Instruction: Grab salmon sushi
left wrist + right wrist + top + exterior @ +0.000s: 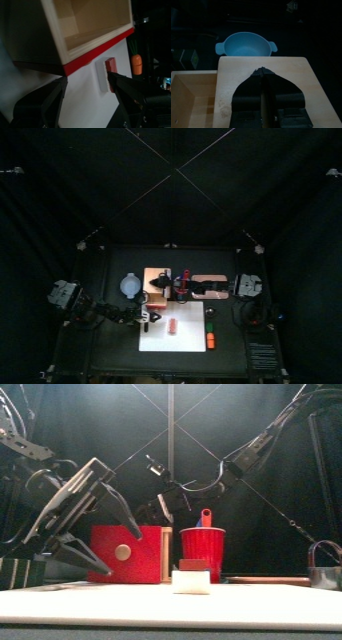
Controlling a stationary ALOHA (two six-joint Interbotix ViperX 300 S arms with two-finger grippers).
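The salmon sushi (191, 576), a white rice block with a reddish top, sits on the white mat (201, 606) near the table's front. It also shows in the left wrist view (109, 75), lying beside the red-edged wooden box (93, 30). My left gripper (78, 519) is open and empty at the front left, next to that box (127, 552) and short of the sushi. My right gripper (261, 74) is shut and empty, reaching across the middle over a wooden board (271, 67), further back than the sushi.
A red cup (203, 554) stands just behind the sushi. A carrot (136, 63) lies on the dark table just off the mat's right edge. A blue bowl (246, 44) sits past the wooden board. A dark padlock-like object (325, 566) is at the far right.
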